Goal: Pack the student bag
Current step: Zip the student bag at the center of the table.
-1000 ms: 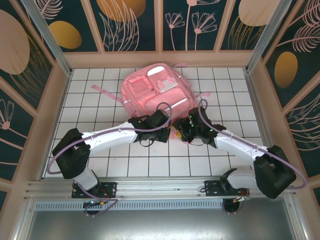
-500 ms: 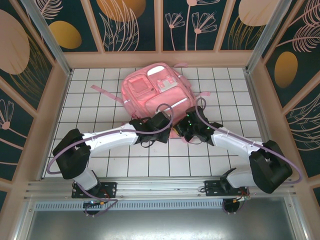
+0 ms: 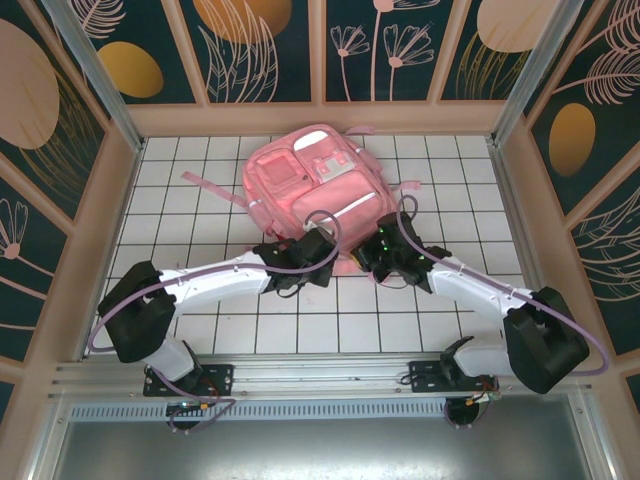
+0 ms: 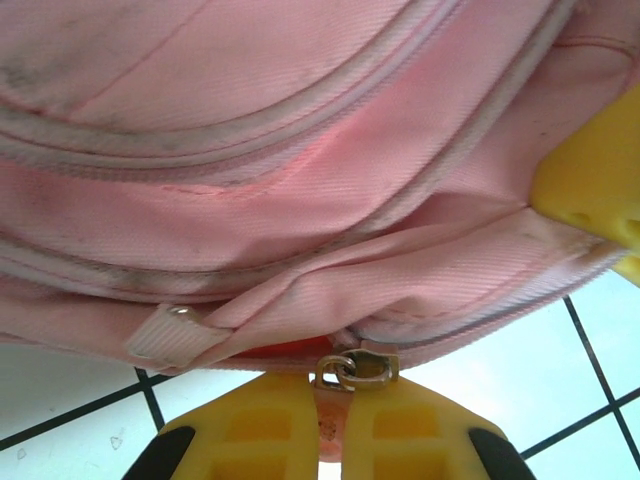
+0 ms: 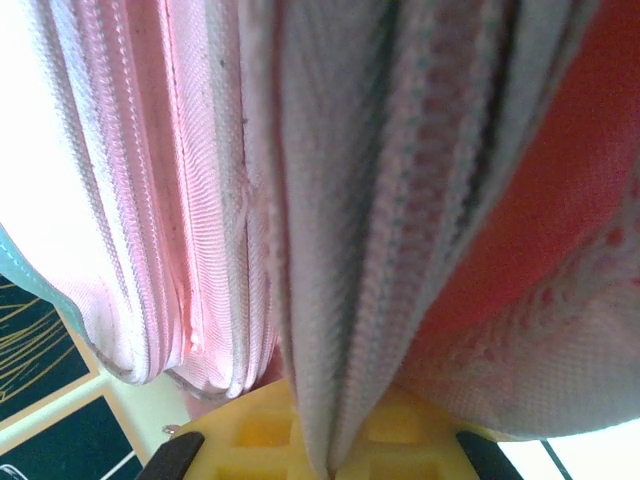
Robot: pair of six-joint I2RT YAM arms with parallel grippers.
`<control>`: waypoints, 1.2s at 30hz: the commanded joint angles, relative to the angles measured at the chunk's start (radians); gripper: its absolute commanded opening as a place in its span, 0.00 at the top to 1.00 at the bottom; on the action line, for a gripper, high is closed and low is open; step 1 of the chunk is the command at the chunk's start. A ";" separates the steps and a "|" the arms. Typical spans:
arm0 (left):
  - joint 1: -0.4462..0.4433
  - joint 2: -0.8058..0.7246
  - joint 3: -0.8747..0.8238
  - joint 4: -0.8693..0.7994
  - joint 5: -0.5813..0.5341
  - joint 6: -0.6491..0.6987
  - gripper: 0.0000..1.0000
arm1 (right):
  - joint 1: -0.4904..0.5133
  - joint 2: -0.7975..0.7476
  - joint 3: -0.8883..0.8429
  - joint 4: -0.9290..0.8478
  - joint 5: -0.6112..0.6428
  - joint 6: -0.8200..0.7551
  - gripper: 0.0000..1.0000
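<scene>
The soft pink fabric student bag (image 3: pixel 310 180) lies at the far middle of the white tiled table (image 3: pixel 190 225). At its near edge the left gripper (image 4: pixel 335 405) pinches the tab of the small metal zip pull (image 4: pixel 352 370), and the right gripper (image 5: pixel 325 445) is clamped on the bag's ribbed zipper seam (image 5: pixel 360 200).

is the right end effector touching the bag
Touching: the right wrist view shows a zippered edge of the student bag pinched in the shut right end effector.

Bright, even light; the student bag (image 5: pixel 330 200) blurs and glares in the right wrist view.
</scene>
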 commanded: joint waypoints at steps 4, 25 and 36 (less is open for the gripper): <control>0.100 -0.051 -0.063 -0.102 -0.123 -0.013 1.00 | -0.096 -0.053 -0.037 -0.084 0.143 -0.057 1.00; 0.163 -0.060 -0.139 -0.089 -0.411 -0.109 1.00 | -0.167 -0.118 -0.067 -0.007 0.046 -0.048 1.00; 0.193 0.002 -0.119 -0.051 -0.444 -0.118 1.00 | -0.169 -0.098 -0.043 0.001 0.026 -0.110 1.00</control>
